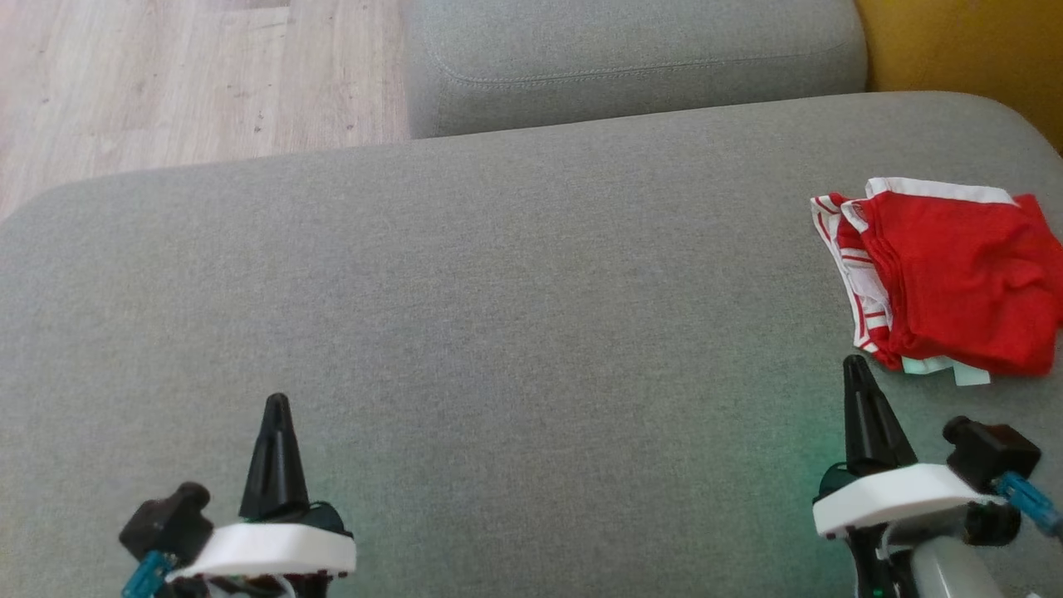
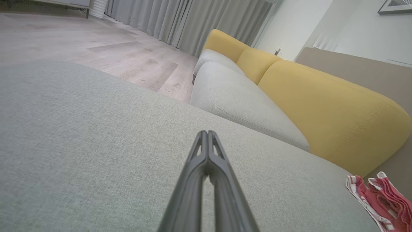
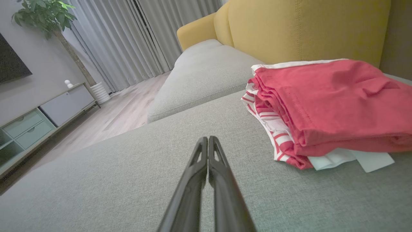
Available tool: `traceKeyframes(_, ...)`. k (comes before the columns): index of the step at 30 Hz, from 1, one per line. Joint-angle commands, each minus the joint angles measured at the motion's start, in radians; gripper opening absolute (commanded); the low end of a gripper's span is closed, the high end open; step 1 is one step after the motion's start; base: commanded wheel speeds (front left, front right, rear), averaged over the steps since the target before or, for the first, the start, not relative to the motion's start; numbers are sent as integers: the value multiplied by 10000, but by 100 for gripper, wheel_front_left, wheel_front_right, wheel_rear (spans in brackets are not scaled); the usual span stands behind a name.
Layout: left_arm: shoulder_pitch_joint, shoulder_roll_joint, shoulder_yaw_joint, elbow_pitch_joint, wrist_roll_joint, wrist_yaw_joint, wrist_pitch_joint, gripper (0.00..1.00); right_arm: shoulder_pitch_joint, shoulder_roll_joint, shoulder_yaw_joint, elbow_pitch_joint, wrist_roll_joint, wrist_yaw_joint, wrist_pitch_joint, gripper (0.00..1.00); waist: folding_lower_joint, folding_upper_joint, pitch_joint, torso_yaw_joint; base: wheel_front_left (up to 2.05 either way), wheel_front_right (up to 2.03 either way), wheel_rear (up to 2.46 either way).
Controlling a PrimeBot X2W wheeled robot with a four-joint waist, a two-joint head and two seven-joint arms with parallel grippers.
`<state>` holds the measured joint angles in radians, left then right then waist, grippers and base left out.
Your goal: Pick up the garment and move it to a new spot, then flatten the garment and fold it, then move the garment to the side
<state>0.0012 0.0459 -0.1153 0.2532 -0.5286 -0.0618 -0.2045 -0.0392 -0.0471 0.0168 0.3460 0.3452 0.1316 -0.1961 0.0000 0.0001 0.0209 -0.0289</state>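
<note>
Two grippers pointed forward over the grey seat (image 1: 498,291), nearest the camera. Left gripper (image 1: 276,405): fingers pressed together to a single tip, holding nothing, above bare fabric at the lower left of the head view. Right gripper (image 1: 855,365): likewise closed and empty, at the lower right. Its tip lay near the garment's nearer edge but apart from it.

Garment (image 1: 955,282): red, folded into a compact stack, with red-and-white striped trim along its left side and a white layer showing under its near edge. It lay flat on the right part of the seat, close to the right border of the head view. In the right wrist view it sat ahead and to the right of the closed fingers. In the left wrist view it appeared well off to the right.

Beyond the seat stood a second grey cushion (image 1: 631,58), with a yellow backrest (image 1: 963,41) to the right and wooden floor (image 1: 166,83) to the left. Farthest off, the right wrist view showed grey curtains (image 3: 128,42), a plant (image 3: 42,14) and a low cabinet (image 3: 38,119).
</note>
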Motion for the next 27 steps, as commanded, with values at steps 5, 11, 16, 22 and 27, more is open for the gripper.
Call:
traceKeyframes(5, -514, 20, 302, -291, -684, -57, 177, 0, -492, -24, -119, -418, 821, -2, 179, 0, 0, -1, -9, 16, 0, 0, 0)
traceKeyframes(11, -542, 23, 398, -281, -1186, -88, 323, 0, -501, -25, -178, -448, 1405, -2, 322, 0, 0, -1, -18, 29, 0, 0, 0)
traceKeyframes(16, -570, 26, 494, -270, -1685, -119, 469, 0, -511, -26, -236, -477, 1985, -3, 465, 0, 0, -1, -26, 43, 0, 0, 0)
traceKeyframes(22, -604, 30, 610, -258, -2286, -156, 645, 0, -523, -27, -306, -512, 2686, -3, 638, 0, 0, -1, -36, 59, 0, 0, 0)
traceKeyframes(27, -633, 32, 707, -247, -2787, -188, 792, 0, -532, -28, -365, -541, 3270, -3, 782, 0, 0, -1, -44, 73, 0, 0, 0)
